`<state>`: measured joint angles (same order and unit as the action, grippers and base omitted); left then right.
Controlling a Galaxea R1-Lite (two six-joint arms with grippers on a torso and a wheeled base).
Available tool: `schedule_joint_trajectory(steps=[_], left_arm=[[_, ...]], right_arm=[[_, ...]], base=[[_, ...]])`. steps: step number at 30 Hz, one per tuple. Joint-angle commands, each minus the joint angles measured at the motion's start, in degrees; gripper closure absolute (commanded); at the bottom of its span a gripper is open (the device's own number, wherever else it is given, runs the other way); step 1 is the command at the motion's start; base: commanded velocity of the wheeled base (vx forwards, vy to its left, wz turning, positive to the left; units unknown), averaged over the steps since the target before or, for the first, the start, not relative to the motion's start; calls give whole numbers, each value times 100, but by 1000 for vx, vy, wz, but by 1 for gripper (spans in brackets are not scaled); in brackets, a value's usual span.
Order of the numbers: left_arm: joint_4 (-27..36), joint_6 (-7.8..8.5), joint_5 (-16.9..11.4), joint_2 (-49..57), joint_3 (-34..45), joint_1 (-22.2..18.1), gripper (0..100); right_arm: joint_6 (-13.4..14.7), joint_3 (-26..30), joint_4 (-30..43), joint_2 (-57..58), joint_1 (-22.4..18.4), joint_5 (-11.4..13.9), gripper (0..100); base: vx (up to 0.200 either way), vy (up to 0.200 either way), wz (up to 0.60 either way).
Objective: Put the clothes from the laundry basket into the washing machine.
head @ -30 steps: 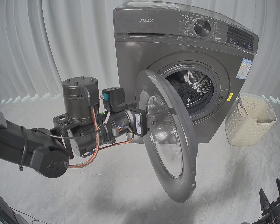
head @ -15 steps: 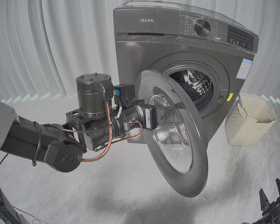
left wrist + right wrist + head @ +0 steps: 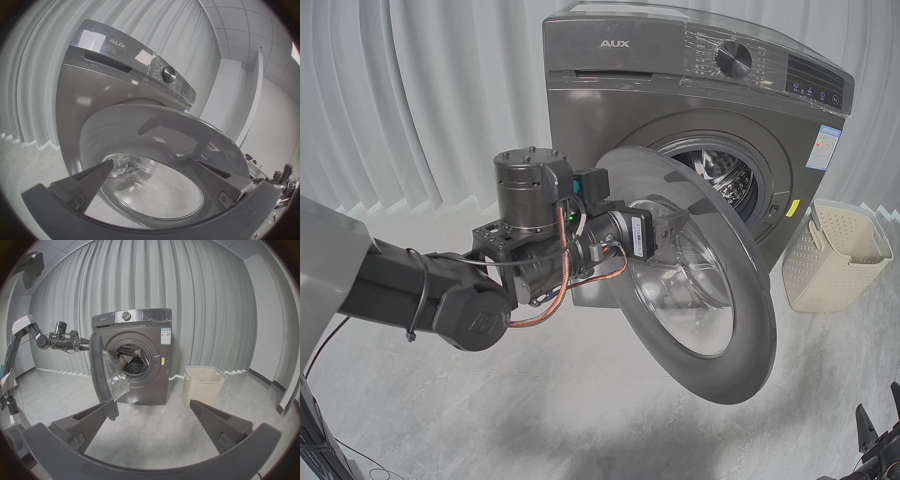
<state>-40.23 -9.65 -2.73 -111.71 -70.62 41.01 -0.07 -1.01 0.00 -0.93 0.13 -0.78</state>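
Note:
The grey washing machine [image 3: 675,119] stands ahead with its round door [image 3: 700,294] half swung towards the front. My left gripper [image 3: 678,225] is open, its fingertips [image 3: 104,167] against the door's outer face [image 3: 156,131]. Dark clothes [image 3: 134,367] lie inside the drum [image 3: 132,357]. The cream laundry basket [image 3: 837,256] stands on the floor right of the machine; the part of its inside I see is bare. My right gripper [image 3: 150,405] hangs open low at the right, well back from the machine [image 3: 137,355], holding nothing.
White curtains [image 3: 425,94] hang behind the machine on both sides. The grey floor [image 3: 550,400] lies open in front of the door. The left arm [image 3: 59,340] reaches across to the door's outer face.
My left arm has moved right and towards the machine, swinging the door further shut. The door now hides more of the drum opening and the dark clothes. Right gripper unmoved.

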Motion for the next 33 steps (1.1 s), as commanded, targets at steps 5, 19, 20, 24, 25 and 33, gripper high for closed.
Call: schedule_joint_trajectory(steps=[5,19,20,24,25,33], left_arm=[[-29,-45,53,-553,-611,-40,0],[-178,-247,273,343,699,-49,0],[-178,-247,273,343,699,-49,0],[-187,-186,255,2119,2580,4,0],[-178,-151,264,2523,2966,12,0],[-108,368,255,5265,5427,-32,0]], right_arm=[[-1,92,0,93,4,8,0],[-1,92,0,93,4,8,0],[-1,92,0,93,4,8,0],[-1,92,0,93,4,8,0],[-1,92,0,93,4,-1,0],[-1,92,0,93,4,-1,0]], base=[[0,0,0],[0,0,0],[0,0,0],[0,0,0],[0,0,0],[0,0,0]])
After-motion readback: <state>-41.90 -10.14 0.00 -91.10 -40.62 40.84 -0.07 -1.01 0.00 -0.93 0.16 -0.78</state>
